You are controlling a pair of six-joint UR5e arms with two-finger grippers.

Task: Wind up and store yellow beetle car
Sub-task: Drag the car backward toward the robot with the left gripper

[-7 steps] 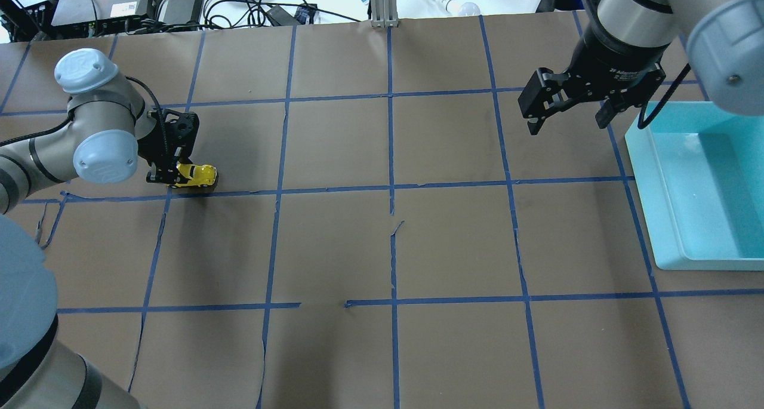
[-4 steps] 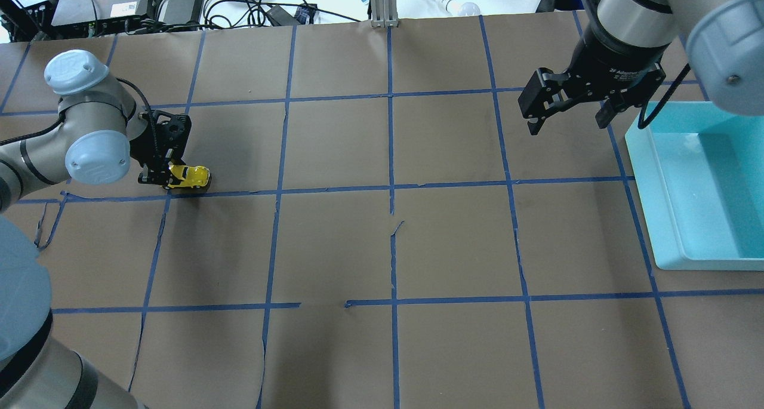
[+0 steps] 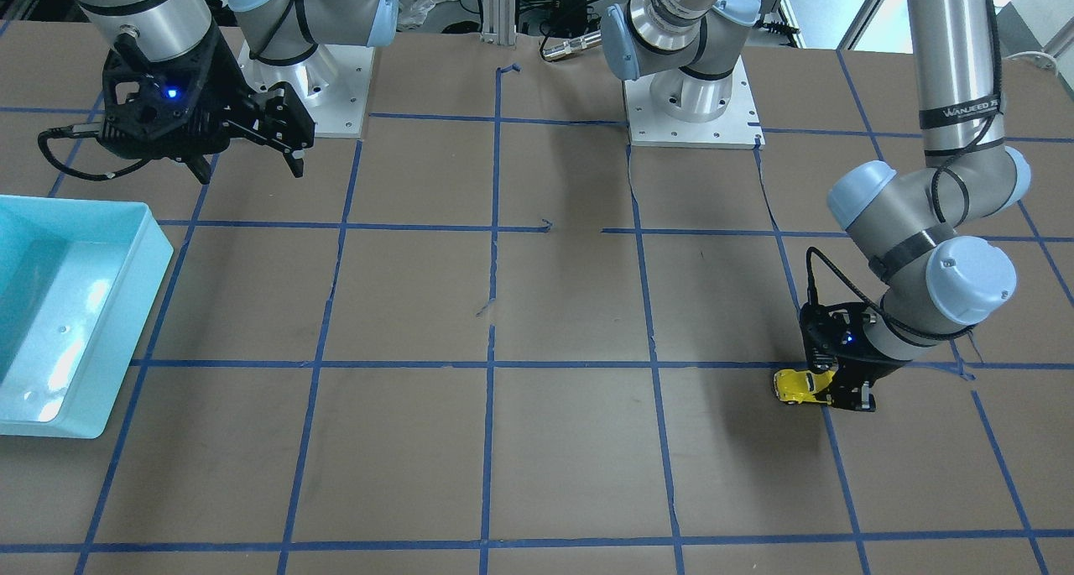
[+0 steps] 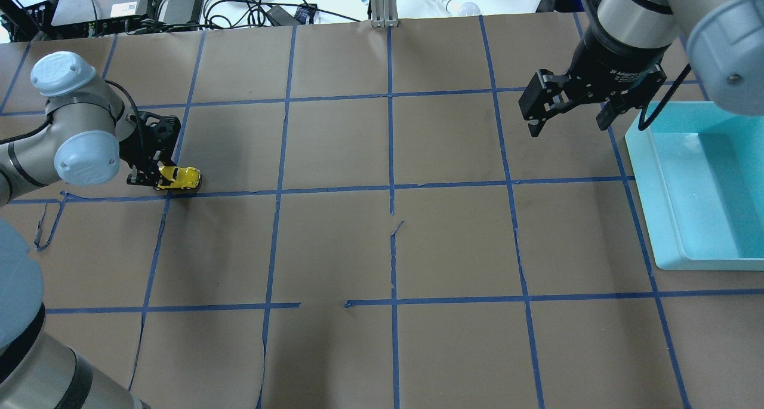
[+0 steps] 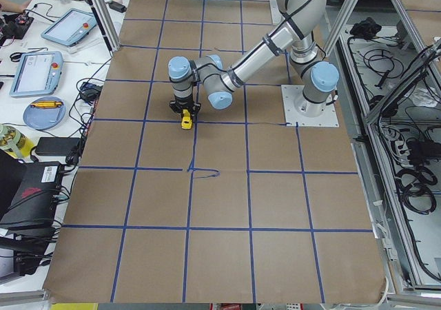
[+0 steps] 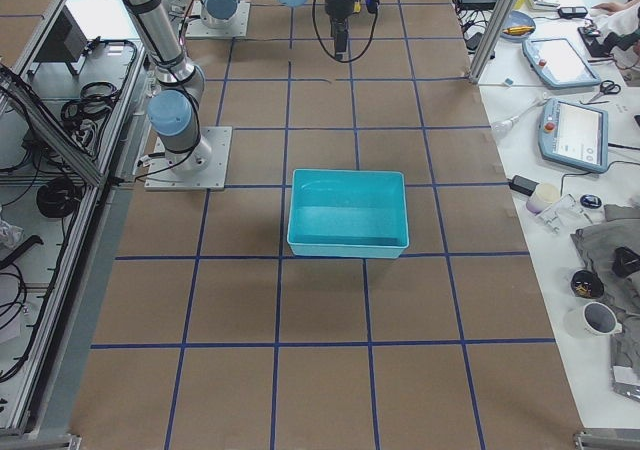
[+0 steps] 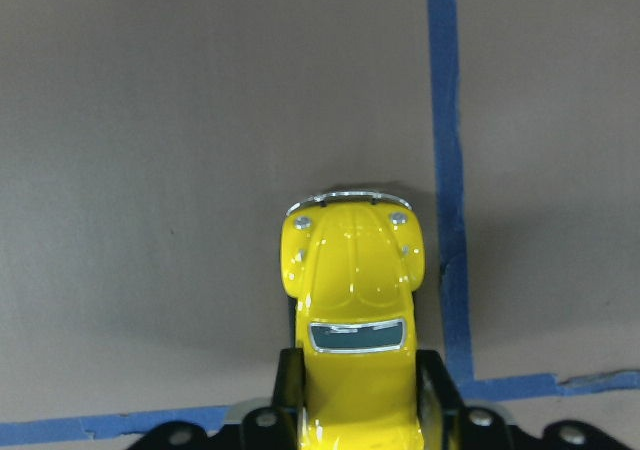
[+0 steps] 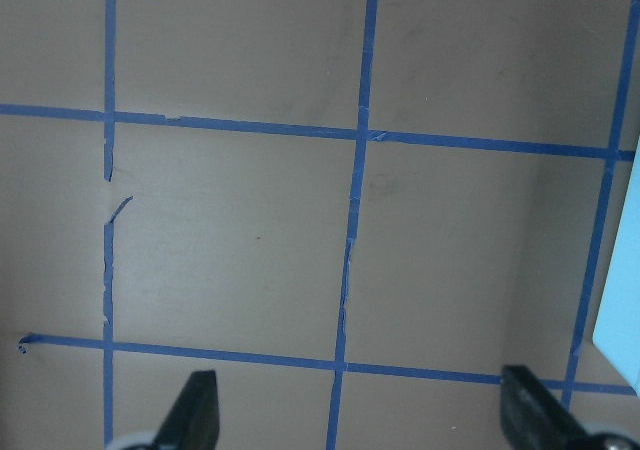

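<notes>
The yellow beetle car [image 4: 178,178] sits on the brown paper at the left, just above a blue tape line. My left gripper [image 4: 156,181] is shut on its rear half, low at the table. The left wrist view shows the car [image 7: 355,310] nose forward between the two fingers [image 7: 288,390]. It also shows in the front-facing view [image 3: 797,386] and the exterior left view [image 5: 186,121]. My right gripper [image 4: 567,121] is open and empty, held above the table near the teal bin [image 4: 656,218].
The teal bin [image 3: 126,306] stands at the right edge of the table, empty inside. Blue tape lines grid the brown paper, and have small breaks near the middle [image 4: 395,227]. Cables and devices lie beyond the far edge.
My left gripper has dragged the yellow car leftward along the table, by a small stretch in each frame. The right arm has not moved.
</notes>
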